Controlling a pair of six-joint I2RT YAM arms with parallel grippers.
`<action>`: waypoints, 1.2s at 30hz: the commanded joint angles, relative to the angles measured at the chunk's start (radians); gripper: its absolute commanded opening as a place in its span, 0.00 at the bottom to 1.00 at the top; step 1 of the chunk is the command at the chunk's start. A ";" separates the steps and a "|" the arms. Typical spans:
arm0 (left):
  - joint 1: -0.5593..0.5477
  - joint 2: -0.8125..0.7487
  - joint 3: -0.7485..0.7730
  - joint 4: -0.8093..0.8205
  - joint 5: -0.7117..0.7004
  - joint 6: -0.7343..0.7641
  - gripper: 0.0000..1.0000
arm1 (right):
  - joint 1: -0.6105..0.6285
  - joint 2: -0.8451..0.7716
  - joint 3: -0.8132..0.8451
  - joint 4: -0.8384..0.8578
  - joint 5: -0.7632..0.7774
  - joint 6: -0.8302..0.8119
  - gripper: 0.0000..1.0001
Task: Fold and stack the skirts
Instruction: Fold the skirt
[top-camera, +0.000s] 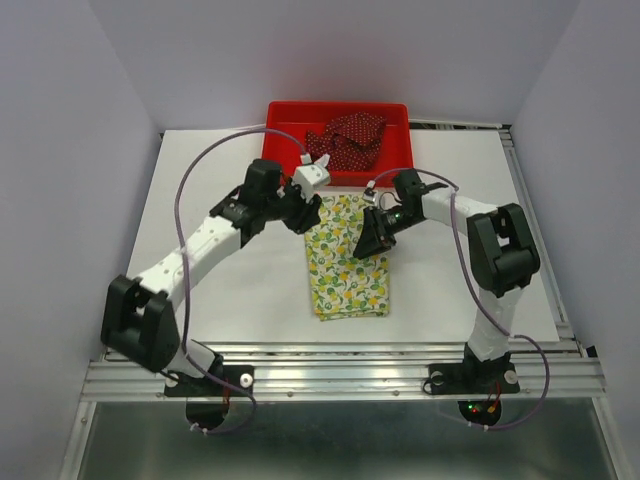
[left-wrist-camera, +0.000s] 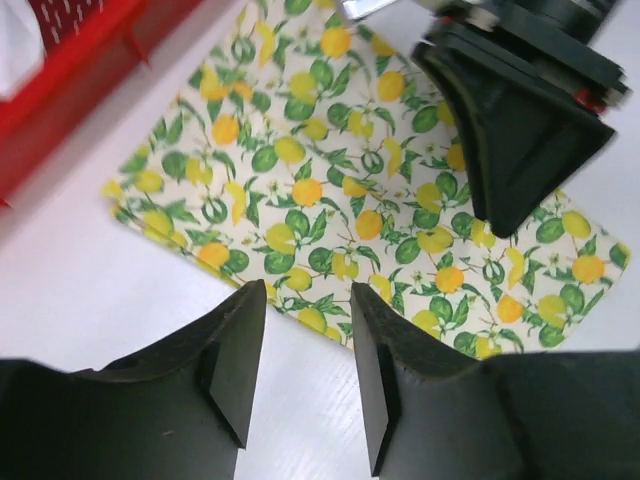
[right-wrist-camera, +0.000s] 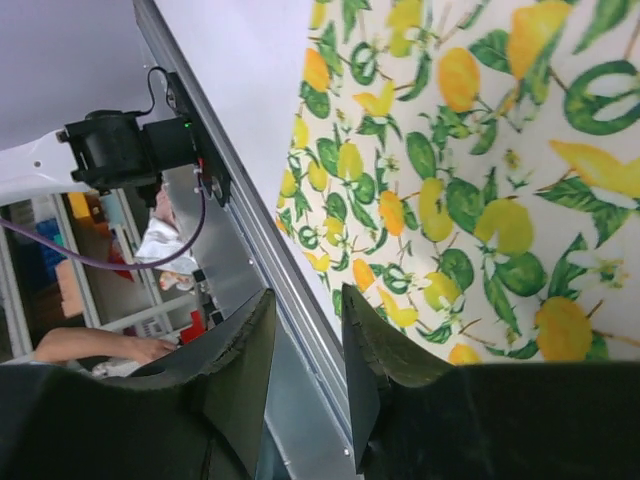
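Watching from the remote station: both arms reach in over the desk (top-camera: 262, 302), just on the near side of the red tray (top-camera: 285, 130).

The lemon skirt (top-camera: 348, 262) lies flat on the desk, folded into a neat long rectangle. Its far short edge sits just short of the tray's front wall, with a thin strip of bare desk between them. It runs away from the tray toward the arm bases.

The dark red skirt (top-camera: 350, 135) is crumpled in a heap inside the tray, toward its right half. Its white dots are visible and it is not folded.

The left fingers (left-wrist-camera: 235, 360) are spread with a clear gap and nothing between them. They hang over bare desk at the skirt's left long edge, near the tray's front.

The right fingers (right-wrist-camera: 372, 370) are also parted, with a narrower gap and nothing held. They sit over the middle of the skirt's width, a bit farther from the tray than the left ones. Neither pair touches the cloth.

The two pairs of fingers face each other over the end of the lemon skirt nearest the tray.
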 joint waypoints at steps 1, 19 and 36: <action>-0.189 -0.215 -0.159 -0.039 -0.254 0.343 0.58 | 0.003 -0.058 0.018 -0.059 0.036 -0.074 0.38; -0.821 -0.096 -0.369 0.021 -0.618 0.320 0.68 | 0.025 0.140 -0.102 -0.136 0.134 -0.183 0.33; -0.815 0.074 -0.451 0.105 -0.589 0.365 0.58 | 0.025 0.148 -0.098 -0.136 0.174 -0.203 0.31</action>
